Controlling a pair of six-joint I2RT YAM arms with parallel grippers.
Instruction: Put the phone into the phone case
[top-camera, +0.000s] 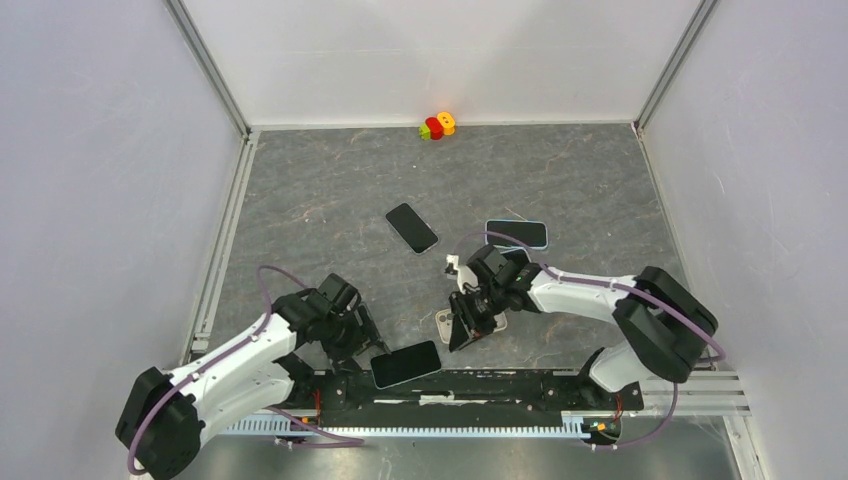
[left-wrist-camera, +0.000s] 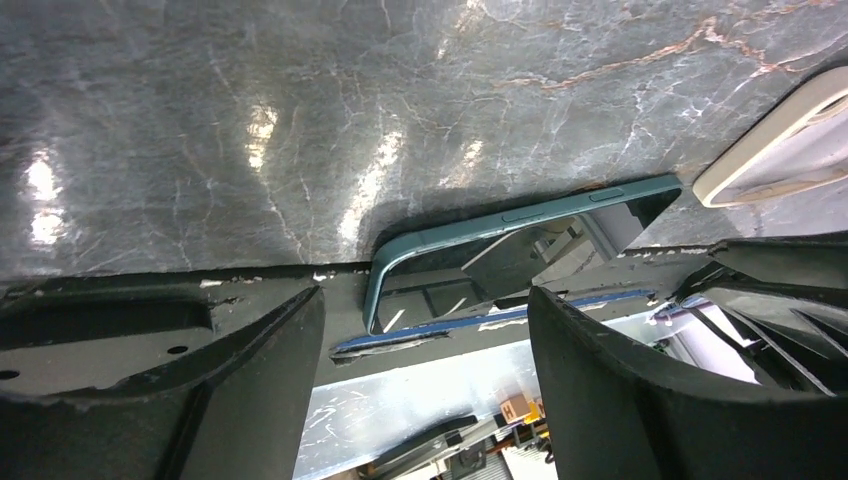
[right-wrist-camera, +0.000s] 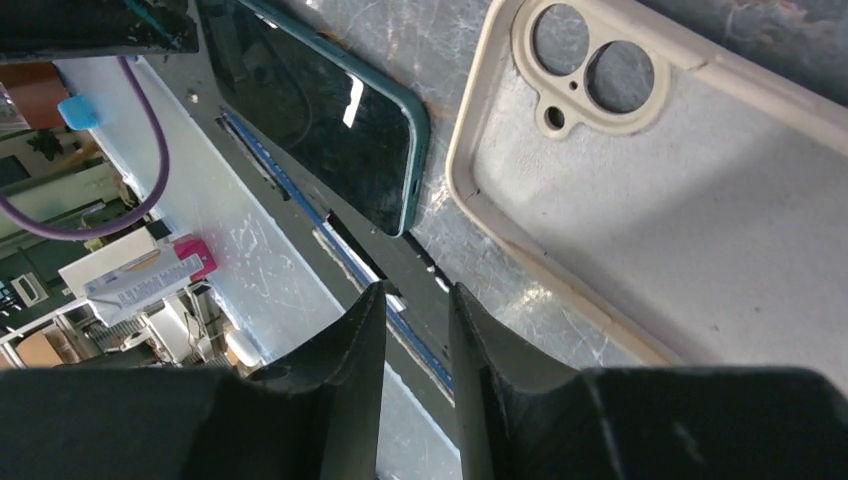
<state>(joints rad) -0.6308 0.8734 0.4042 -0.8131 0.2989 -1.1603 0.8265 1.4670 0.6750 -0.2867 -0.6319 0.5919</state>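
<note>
Here, left gripper (left-wrist-camera: 425, 390) jaws apart, bracketing teal phone (left-wrist-camera: 505, 255) for pickup | right gripper (right-wrist-camera: 415, 375) nearly closed, empty, beside cream case (right-wrist-camera: 660, 230).

Both arms reach low over the tabletop's near edge; left gripper (left-wrist-camera: 425, 390) fingers spread wide, right gripper (right-wrist-camera: 415, 390) fingers nearly closed, gripping nothing.

Phones and small toy beyond both arms, teal phone (top-camera: 406, 363) at near edge beside beige case (right-wrist-camera: 690, 190)
</note>
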